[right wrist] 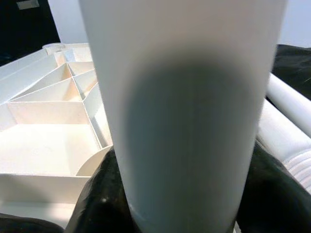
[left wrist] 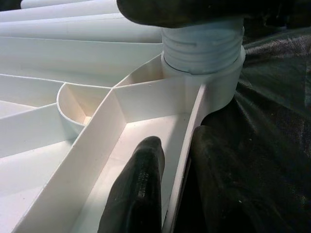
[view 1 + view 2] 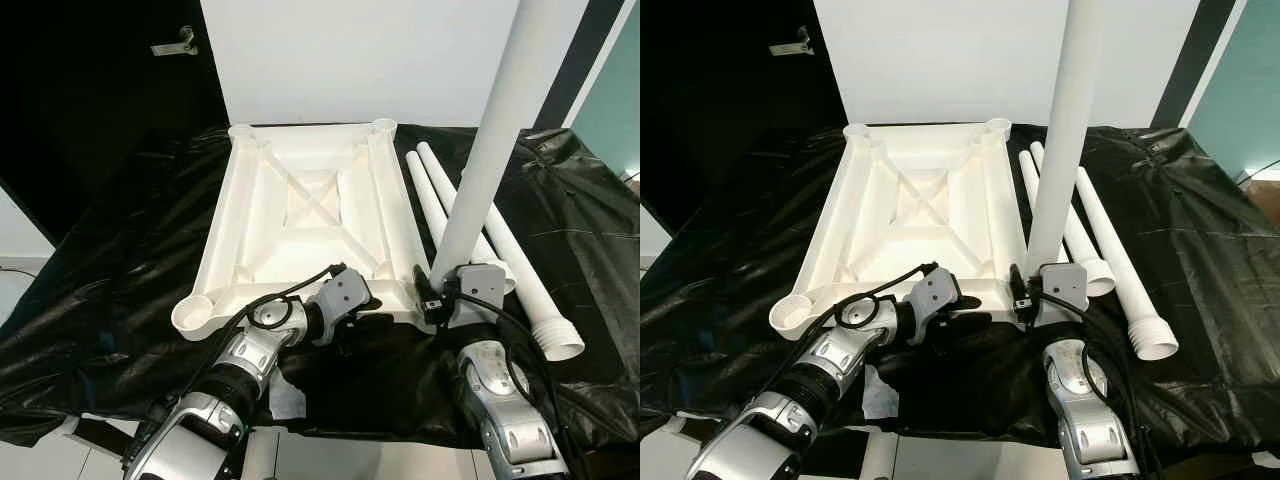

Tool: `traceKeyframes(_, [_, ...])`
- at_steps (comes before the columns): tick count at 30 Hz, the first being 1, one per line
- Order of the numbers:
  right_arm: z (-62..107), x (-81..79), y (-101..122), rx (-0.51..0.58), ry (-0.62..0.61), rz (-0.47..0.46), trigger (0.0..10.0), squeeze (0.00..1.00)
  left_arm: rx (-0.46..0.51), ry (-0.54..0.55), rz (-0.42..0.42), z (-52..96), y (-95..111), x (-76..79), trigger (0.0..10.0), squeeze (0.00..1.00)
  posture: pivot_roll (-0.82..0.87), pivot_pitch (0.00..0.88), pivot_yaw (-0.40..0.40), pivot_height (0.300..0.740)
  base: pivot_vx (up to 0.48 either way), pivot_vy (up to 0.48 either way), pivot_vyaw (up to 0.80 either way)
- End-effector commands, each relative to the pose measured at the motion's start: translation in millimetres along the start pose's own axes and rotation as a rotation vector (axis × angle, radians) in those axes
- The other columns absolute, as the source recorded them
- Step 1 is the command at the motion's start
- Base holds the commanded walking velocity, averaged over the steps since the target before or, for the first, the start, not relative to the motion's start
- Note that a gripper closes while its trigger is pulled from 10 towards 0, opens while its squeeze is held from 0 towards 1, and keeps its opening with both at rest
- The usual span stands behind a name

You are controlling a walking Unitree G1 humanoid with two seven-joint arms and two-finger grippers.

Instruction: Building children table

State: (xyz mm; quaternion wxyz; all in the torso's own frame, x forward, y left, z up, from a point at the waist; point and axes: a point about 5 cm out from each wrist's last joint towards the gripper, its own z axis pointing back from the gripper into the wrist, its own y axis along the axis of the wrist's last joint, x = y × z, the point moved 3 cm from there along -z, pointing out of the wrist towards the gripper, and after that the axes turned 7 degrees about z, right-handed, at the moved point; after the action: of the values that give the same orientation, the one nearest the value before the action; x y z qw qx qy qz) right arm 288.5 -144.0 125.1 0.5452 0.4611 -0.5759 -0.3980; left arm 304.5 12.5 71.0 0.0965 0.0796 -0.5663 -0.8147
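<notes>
One white tabletop (image 3: 300,215), upside down, ribs showing. Four round corner sockets on it: three empty, one filled.

Table legs, white tubes: four in all. One upright leg (image 3: 490,140) standing in the near right socket; three loose legs (image 3: 500,250) lying side by side on the sheet.

One black plastic sheet (image 3: 110,270) under everything.

Two grippers: left gripper (image 3: 350,315), right gripper (image 3: 450,285).

White tabletop (image 3: 300,215) upside down – leg (image 3: 490,150) upright in near-right corner socket.
</notes>
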Motion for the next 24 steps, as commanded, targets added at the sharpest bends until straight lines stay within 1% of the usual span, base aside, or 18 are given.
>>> traceKeyframes(1, [-0.2,3.7,-6.0,-0.026,-0.016,0.016,10.0,1.0,-0.156,-0.118,0.099,0.0,-44.6,25.5,10.0,0.0,-0.05,0.007,0.005,0.74,0.0,0.0,0.0])
traceKeyframes(5, [0.4,4.1,-5.0,-0.017,-0.022,0.021,10.0,1.0,-0.156,-0.118,0.099,-0.6,-44.3,25.7,10.0,0.0,-0.06,0.006,0.004,0.74,0.0,0.0,0.0])
traceKeyframes(6, [0.3,3.9,-4.2,0.0,0.006,0.052,10.0,0.49,-0.155,-0.12,0.099,-1.4,-43.8,25.8,10.0,0.0,-0.06,0.004,0.004,0.74,0.0,0.0,0.0])
traceKeyframes(7, [0.3,3.9,-4.2,0.0,0.006,0.052,10.0,0.49,-0.155,-0.12,0.099,-1.4,-43.8,25.8,10.0,0.0,-0.06,0.004,0.004,0.74,0.0,0.0,0.0])
traceKeyframes(8, [0.4,2.6,-3.5,0.016,0.038,0.083,10.0,0.0,-0.155,-0.121,0.098,-2.2,-43.3,25.9,10.0,0.0,-0.07,0.004,0.002,0.74,0.0,0.0,0.0])
traceKeyframes(11, [0.4,2.6,-3.5,0.016,0.038,0.083,10.0,0.0,-0.155,-0.121,0.098,-2.2,-43.3,25.9,10.0,0.0,-0.07,0.004,0.002,0.74,0.0,0.0,0.0])
traceKeyframes(12, [1.2,-1.2,-4.1,0.03,0.103,0.113,10.0,0.0,-0.155,-0.121,0.097,-3.0,-43.0,25.9,10.0,0.0,-0.07,0.002,0.002,0.74,0.0,0.0,0.0])
traceKeyframes(13, [1.2,-1.2,-4.1,0.03,0.103,0.113,10.0,0.0,-0.155,-0.121,0.097,-3.0,-43.0,25.9,10.0,0.0,-0.07,0.002,0.002,0.74,0.0,0.0,0.0])
traceKeyframes(14, [2.2,-2.1,-4.7,0.038,0.2,0.126,10.0,0.0,-0.154,-0.126,0.095,-4.8,-42.4,26.9,10.0,0.0,-0.08,0.002,0.002,0.74,0.0,0.0,0.0])
traceKeyframes(15, [3.2,-2.3,-5.1,0.041,0.263,0.127,10.0,0.0,-0.154,-0.129,0.093,-6.1,-42.0,27.6,10.0,0.0,-0.08,0.002,0.002,0.74,0.0,0.0,0.0])
traceKeyframes(17, [3.2,-2.3,-5.1,0.041,0.263,0.127,10.0,0.0,-0.154,-0.129,0.093,-6.1,-42.0,27.6,10.0,0.0,-0.08,0.002,0.002,0.74,0.0,0.0,0.0])
traceKeyframes(20, [1.7,11.9,-4.3,0.021,0.413,0.117,10.0,0.0,-0.15,-0.144,0.095,-9.1,-41.5,31.6,10.0,0.0,-0.09,0.006,0.002,0.74,0.0,0.0,0.0])
traceKeyframes(21, [1.7,11.9,-4.3,0.021,0.413,0.117,10.0,0.0,-0.15,-0.144,0.095,-9.1,-41.5,31.6,10.0,0.0,-0.09,0.006,0.002,0.74,0.0,0.0,0.0])
traceKeyframes(22, [1.3,14.4,-3.9,0.015,0.45,0.118,10.0,0.0,-0.151,-0.147,0.095,-9.4,-42.0,32.5,10.0,0.0,-0.09,0.006,0.002,0.74,0.0,0.0,0.0])
traceKeyframes(24, [1.1,13.8,-3.7,0.012,0.5,0.122,10.0,0.0,-0.153,-0.147,0.093,-9.0,-42.0,32.0,10.0,0.0,-0.09,0.002,0.003,0.74,0.0,0.0,0.0])
